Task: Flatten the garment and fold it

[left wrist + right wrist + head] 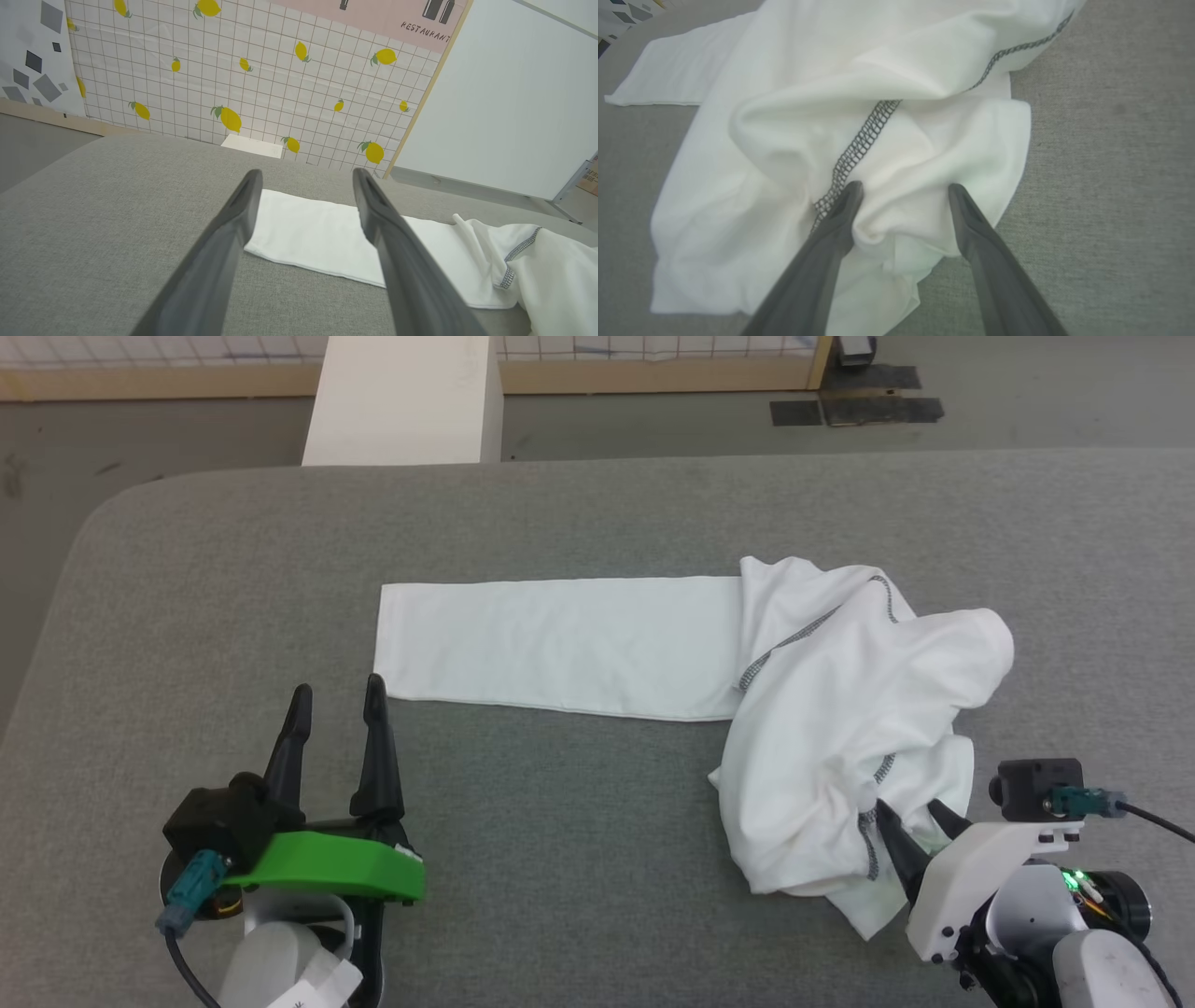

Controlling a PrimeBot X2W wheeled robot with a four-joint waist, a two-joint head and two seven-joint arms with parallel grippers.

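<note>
On my left, the left gripper sits over the grey padded table with its jaws wide and nothing between them. In the head view its right fingertip lies just beside the near corner of the cuff end. It does not touch the cloth. In the left wrist view the cuff end lies just past the two fingertips, spanning the gap between them.

The garment starts there. One sleeve is laid out flat and smooth, a long white band running rightward across the middle of the table. At its right end the sleeve runs under the body of the shirt, which is piled in a loose crumpled heap on the right half of the table. Dark grey zigzag seams curve over the folds, one near the top of the heap and another along its near edge. The fabric is thin and white, with soft rolls and shadowed creases.

On the right, the right gripper is at the near edge of the heap. Its jaws are spread about as wide as the left ones. In the right wrist view both tips press into the cloth, a bulge of fabric sits between them, and the left finger lies along a seam.
</note>
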